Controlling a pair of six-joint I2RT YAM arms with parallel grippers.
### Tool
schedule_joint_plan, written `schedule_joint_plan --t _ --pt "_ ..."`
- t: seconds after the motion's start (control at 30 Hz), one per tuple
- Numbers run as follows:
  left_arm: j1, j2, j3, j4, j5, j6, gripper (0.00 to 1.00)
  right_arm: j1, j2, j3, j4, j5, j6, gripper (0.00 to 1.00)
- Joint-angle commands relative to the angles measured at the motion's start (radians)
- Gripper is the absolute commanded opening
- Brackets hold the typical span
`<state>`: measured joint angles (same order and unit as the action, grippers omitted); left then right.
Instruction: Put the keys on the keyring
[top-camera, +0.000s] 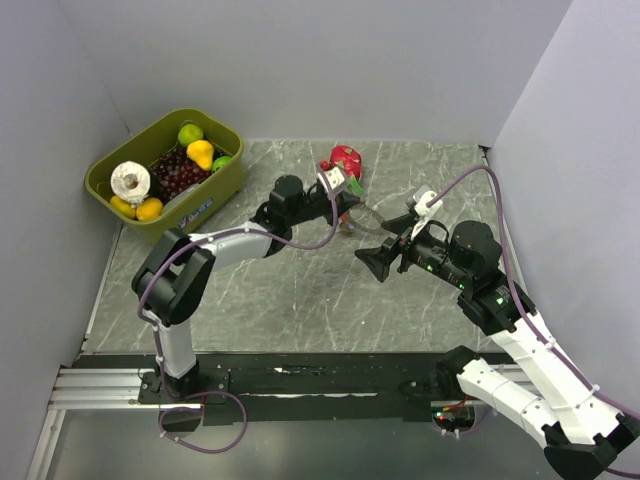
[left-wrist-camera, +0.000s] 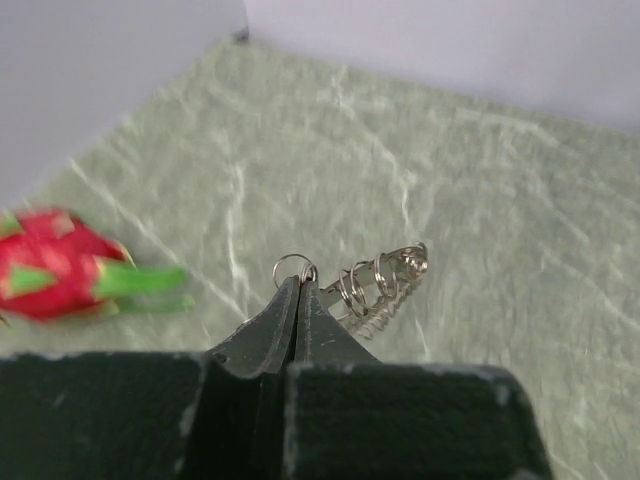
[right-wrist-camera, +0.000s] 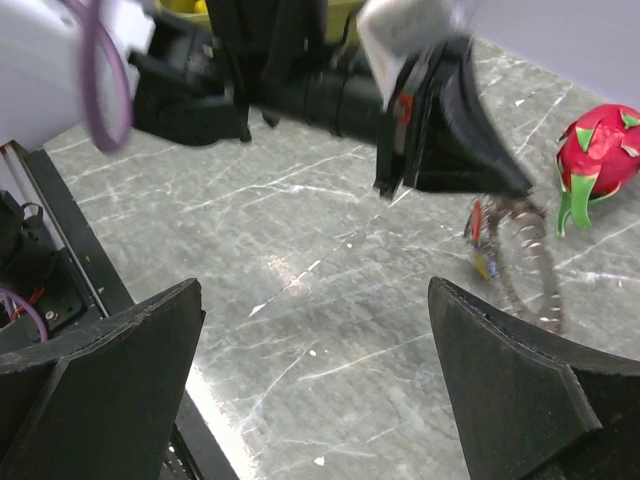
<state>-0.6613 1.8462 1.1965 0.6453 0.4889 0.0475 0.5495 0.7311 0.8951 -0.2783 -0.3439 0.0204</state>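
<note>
My left gripper is shut on the keyring, a thin hoop with a coiled rim, pinching it at its near edge above the table. A small silver loop shows at the fingertips. In the right wrist view the keyring hangs below the left gripper, with small keys with red, yellow and blue parts dangling beside it. My right gripper is open wide and empty, a short way to the right of the hoop.
A red and green dragon fruit lies behind the left gripper; it also shows in the left wrist view and the right wrist view. A green bin with fruit stands at the back left. Grey walls enclose the table.
</note>
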Motion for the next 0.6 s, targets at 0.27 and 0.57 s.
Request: schedule_joint_plan --t 0.27,0.57 --pt "-0.113 -0.022 -0.310 0.283 -0.162 -0.100 0.01 -0.017 -0.032 0.002 -0.006 0.000 -0.002 1.00" --pt "-0.179 -0.088 -0.492 0.326 -0.211 -0.141 0.01 -0.019 -0.030 -0.004 0.002 -0.032 0.023 1.00"
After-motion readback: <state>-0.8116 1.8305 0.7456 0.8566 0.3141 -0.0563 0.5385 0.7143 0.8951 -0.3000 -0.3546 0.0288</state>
